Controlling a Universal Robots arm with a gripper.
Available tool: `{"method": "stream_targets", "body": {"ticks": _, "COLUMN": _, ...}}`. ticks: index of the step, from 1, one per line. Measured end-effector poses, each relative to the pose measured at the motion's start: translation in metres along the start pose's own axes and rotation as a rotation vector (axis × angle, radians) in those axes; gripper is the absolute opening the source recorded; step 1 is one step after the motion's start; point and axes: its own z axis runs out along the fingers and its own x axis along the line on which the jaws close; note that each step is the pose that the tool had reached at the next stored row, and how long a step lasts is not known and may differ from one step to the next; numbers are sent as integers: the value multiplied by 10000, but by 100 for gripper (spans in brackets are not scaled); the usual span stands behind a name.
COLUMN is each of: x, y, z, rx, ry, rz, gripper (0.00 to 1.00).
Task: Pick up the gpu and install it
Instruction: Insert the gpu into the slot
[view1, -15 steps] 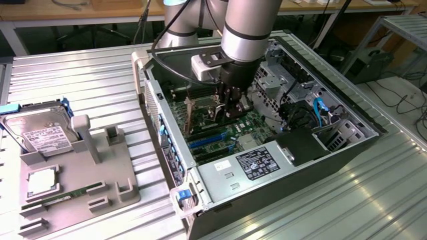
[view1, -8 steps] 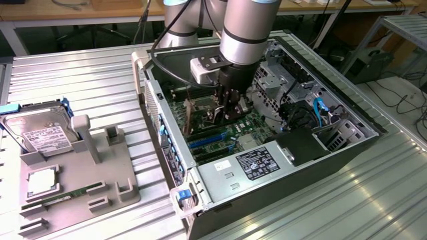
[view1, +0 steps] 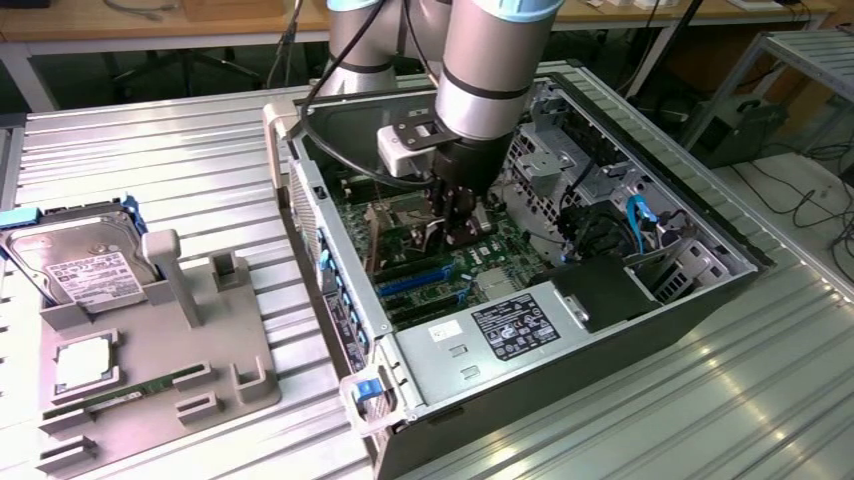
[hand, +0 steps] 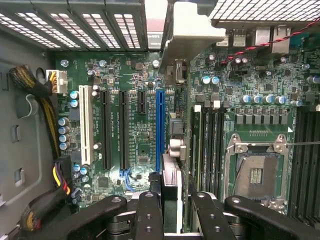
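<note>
Now | jaws part-closed, clamping gpu (hand: 170, 150) | above blue slot (hand: 160, 125)

Silver hard drive (view1: 83, 262) upright in grey holder tray (view1: 214, 375); green memory stick (view1: 118, 396) slotted nearby.

No legible text on any label

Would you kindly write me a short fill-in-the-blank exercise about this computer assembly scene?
The claw grips the gpu edge-on next to the long ____ slot.
The processor socket is ____.
The hard drive stands on the grey holder at the exterior view's ____.
Missing words: blue; empty; left.
</note>
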Motion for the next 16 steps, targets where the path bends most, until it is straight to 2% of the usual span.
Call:
{"method": "stream_targets", "body": {"ticks": 10, "x": 2, "y": 20, "z": 87, "rx": -5, "ry": 0, "rz": 1, "gripper": 27}}
{"method": "stream_targets", "body": {"ticks": 16, "x": 2, "y": 36, "z": 102, "rx": -4, "ry": -2, "rz": -1, "gripper": 27}}
